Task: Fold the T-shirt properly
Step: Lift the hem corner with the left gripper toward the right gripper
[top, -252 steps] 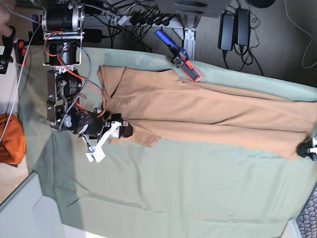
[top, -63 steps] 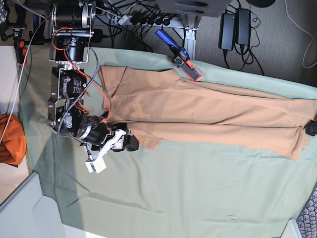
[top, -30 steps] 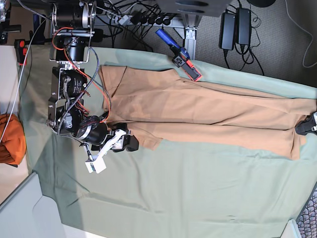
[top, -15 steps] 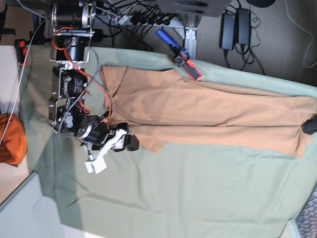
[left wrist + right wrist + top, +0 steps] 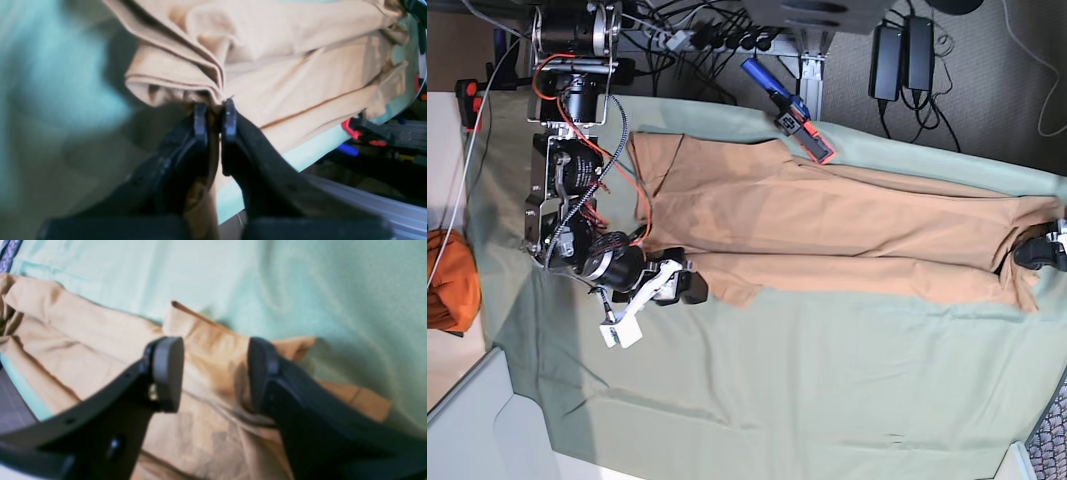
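Note:
The tan T-shirt (image 5: 827, 225) lies stretched out across the sage-green table cloth (image 5: 777, 390), folded lengthwise into a long band. My left gripper (image 5: 215, 111) is shut on a bunched edge of the T-shirt (image 5: 283, 66); in the base view it (image 5: 1034, 252) sits at the shirt's far right end. My right gripper (image 5: 215, 373) is open, its fingers standing either side of a raised fold at the T-shirt's edge (image 5: 83, 340). In the base view it (image 5: 685, 286) is at the shirt's lower left corner.
A deep-orange cloth bundle (image 5: 447, 280) lies off the table's left edge. A blue and red clamp (image 5: 792, 118) grips the table's far edge beside the shirt. Cables and power bricks (image 5: 902, 50) lie on the floor beyond.
My left gripper has pulled the shirt's right end slightly inward, and the cloth bunches there. The right arm has hardly moved and stays open.

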Available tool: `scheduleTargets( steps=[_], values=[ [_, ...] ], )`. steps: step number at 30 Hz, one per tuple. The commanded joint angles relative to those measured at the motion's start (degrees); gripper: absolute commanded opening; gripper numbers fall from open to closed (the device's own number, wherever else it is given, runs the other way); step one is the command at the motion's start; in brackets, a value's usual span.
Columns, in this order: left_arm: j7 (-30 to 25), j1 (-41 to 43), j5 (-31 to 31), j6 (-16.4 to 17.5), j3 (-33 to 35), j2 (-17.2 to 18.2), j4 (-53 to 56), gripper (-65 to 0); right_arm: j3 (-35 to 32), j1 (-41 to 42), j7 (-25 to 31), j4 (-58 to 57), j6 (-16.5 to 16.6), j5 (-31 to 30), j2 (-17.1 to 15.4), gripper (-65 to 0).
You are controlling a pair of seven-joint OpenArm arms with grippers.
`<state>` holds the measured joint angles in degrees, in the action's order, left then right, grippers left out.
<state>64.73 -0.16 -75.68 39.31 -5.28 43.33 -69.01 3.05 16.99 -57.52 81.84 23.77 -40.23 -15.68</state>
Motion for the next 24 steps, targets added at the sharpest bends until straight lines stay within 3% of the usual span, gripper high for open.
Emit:
scheduleTargets(
  steps=[1, 5, 8, 12, 15, 24],
  values=[
    [-0.7, -1.0, -1.1, 0.7, -0.5, 1.4, -1.2, -65.0, 0.4, 1.5, 1.1, 0.9, 6.4, -0.9, -0.5, -33.9],
    [-0.7, -0.9, 1.8, 0.7, -0.5, -0.5, -3.8, -65.0, 0.4, 1.5, 1.4, 0.9, 6.4, -0.9, -0.5, -33.9],
    [-0.9, -0.7, 4.1, 0.7, -0.5, -4.0, -9.0, -65.0, 0.4, 1.5, 1.4, 0.9, 6.4, -0.9, -0.5, -33.9],
    [-4.7, -0.2, 13.4, 0.7, 1.3, -9.2, -18.8, -65.0, 0.4, 1.5, 1.4, 0.9, 6.4, -0.7, -0.5, -33.9],
    [-7.0, -0.3, 19.7, -1.6, 4.4, -12.3, -24.3, -65.0, 0.4, 1.4, 1.4, 0.7, 6.4, -0.7, -0.5, -33.9],
    [-9.7, -0.3, 29.8, -4.4, 13.1, -21.0, -25.6, -65.0, 0.4, 1.2, 1.4, 0.3, 6.4, -0.7, -0.5, -33.9]
  ],
)
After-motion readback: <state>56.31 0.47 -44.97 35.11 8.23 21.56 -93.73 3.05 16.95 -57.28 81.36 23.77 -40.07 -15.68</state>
